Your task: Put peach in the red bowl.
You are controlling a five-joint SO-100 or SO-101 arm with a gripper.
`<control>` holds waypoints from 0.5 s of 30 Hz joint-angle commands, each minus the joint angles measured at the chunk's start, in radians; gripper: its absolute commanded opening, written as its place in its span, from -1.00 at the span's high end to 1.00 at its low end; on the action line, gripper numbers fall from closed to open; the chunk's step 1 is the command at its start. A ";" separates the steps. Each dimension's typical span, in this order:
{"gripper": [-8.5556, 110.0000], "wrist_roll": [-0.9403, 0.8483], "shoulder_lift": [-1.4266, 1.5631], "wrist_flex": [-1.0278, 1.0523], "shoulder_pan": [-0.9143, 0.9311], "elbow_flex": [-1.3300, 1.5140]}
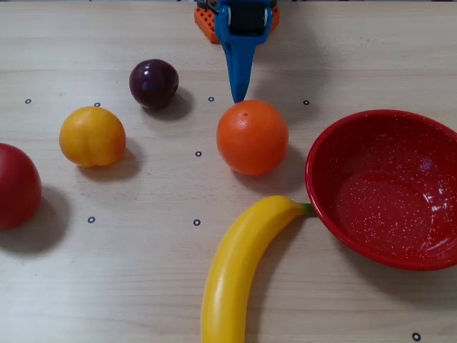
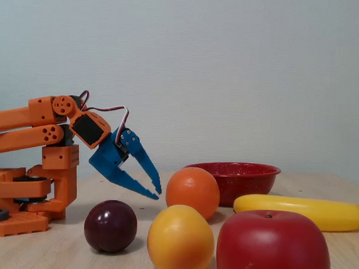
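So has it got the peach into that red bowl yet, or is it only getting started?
Only getting started. The peach sits untouched on the table, far from the red bowl, which holds nothing. The hand is open and empty, hanging above the table near the orange. Reaching the peach, gripping it, carrying it over and dropping it in are all left.

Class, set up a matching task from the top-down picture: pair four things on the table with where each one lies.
Things:
1. peach
2. plum
3. banana
4. red bowl

Places:
A. right edge of the table
B. bottom centre, stem end at the bowl's rim
C. left side, below and left of the plum
D. upper left, level with the blue gripper

Pairs: 1-C, 2-D, 3-B, 4-A
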 commanded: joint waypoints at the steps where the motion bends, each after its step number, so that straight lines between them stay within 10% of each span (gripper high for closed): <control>1: 0.86 -0.063 -0.028 -0.026 0.025 -0.040; 15: 0.86 -0.167 -0.207 0.127 0.060 -0.331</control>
